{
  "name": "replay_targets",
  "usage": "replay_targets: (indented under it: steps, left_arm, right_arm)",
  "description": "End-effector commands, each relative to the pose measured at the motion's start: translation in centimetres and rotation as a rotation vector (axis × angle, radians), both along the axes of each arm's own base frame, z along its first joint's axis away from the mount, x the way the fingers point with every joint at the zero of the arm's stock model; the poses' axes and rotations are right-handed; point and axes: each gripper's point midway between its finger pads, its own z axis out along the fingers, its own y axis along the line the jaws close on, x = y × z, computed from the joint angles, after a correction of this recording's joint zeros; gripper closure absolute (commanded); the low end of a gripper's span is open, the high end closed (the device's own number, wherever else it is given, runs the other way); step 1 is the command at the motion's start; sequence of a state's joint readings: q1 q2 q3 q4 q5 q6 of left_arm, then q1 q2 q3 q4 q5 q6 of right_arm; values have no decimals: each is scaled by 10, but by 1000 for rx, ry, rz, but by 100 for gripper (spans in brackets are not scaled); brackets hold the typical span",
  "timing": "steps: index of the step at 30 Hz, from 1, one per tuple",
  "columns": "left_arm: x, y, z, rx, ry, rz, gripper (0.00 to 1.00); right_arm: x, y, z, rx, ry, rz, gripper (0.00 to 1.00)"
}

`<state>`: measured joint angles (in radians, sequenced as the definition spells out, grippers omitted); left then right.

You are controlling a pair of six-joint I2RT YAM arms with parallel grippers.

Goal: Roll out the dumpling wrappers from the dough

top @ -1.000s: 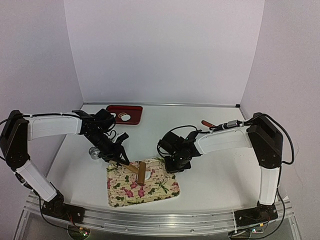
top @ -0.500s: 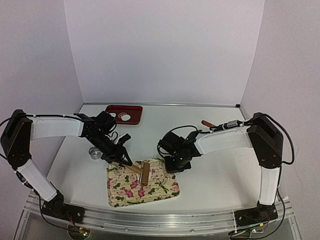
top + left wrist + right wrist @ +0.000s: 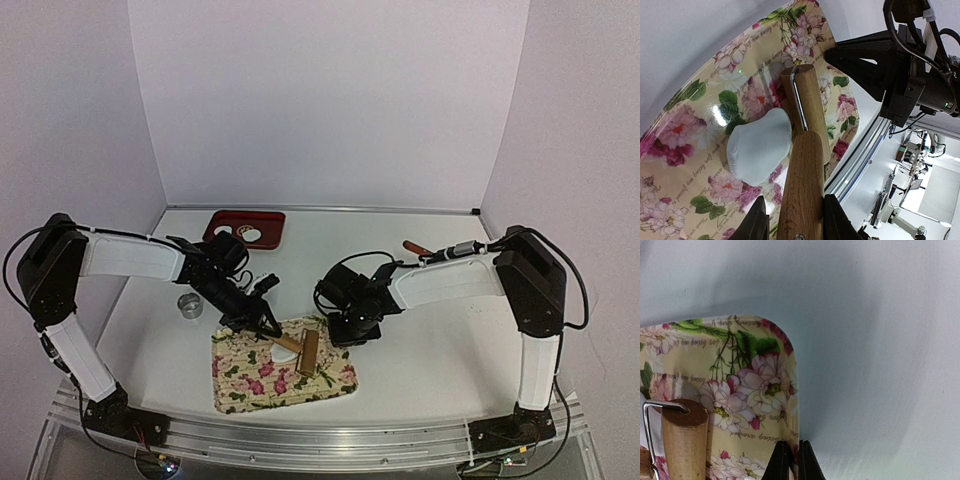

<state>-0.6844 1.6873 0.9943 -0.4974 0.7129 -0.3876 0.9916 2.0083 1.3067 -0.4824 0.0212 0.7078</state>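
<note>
- Where the left arm reaches out over the desk (image 3: 430, 350), one metal ring cutter (image 3: 190, 305) stands on the bare surface, just left of that arm's wrist and apart from everything else.
- One red tray (image 3: 268, 219) lies at the back of the desk, behind the left arm. Two dumpling wrappers (image 3: 253, 235), small white round discs, lie flat in it. The arm hides the tray's near left part.
- The left hand (image 3: 796, 222) is clenched on the wooden handle of the one rolling pin (image 3: 308, 352), one finger on each side of the handle. It reaches over the far left part of the floral tray (image 3: 245, 378).
- The rolling pin's roller lies on the floral tray, joined to the handle by a wire bracket. It points away from the left hand.
- One piece of dough (image 3: 760, 147), white, flattened and uneven in outline, lies on the floral tray. It sits along the left side of the roller and touches it.
- One floral tray lies at the near middle of the desk, between the two arms.
- The right hand (image 3: 790, 460) is closed tight, its two fingers pinching the rim of the floral tray at its far right corner.
- One tool with a brown handle (image 3: 415, 247) lies on the desk behind the right forearm, partly hidden by it. What kind of tool it is I cannot tell.
</note>
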Motion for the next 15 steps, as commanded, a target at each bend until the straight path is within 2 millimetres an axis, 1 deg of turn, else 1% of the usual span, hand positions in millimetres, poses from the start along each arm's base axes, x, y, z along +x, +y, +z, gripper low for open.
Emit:
replay_targets:
  steps: [1,3,5,6,8,9,11,15]
  left_arm:
    - [-11,43,-54,320,30,61,100]
    - [-1,35,-34,289,-11,67,100]
    - [7,27,-7,251,-47,76,100]
    - [10,23,10,226,-64,81,100]
    - [13,18,40,182,-84,91,100]
    - [13,17,51,172,-88,97,100]
    - [11,19,69,158,-90,107,100]
    - [2,29,87,166,-78,128,100]
  right_arm:
    - [-4,-23,-3,-89,1,-21,100]
    - [-4,-23,-2,-89,-1,-23,100]
    - [-4,-23,-2,-88,-2,-23,100]
    - [-4,-23,-2,-88,-2,-23,100]
    - [-3,-22,-2,-87,-1,-22,100]
    - [-3,-22,-2,-87,0,-20,100]
    - [-3,-20,-3,-86,2,-17,100]
    - [-3,-18,-4,-86,7,-11,100]
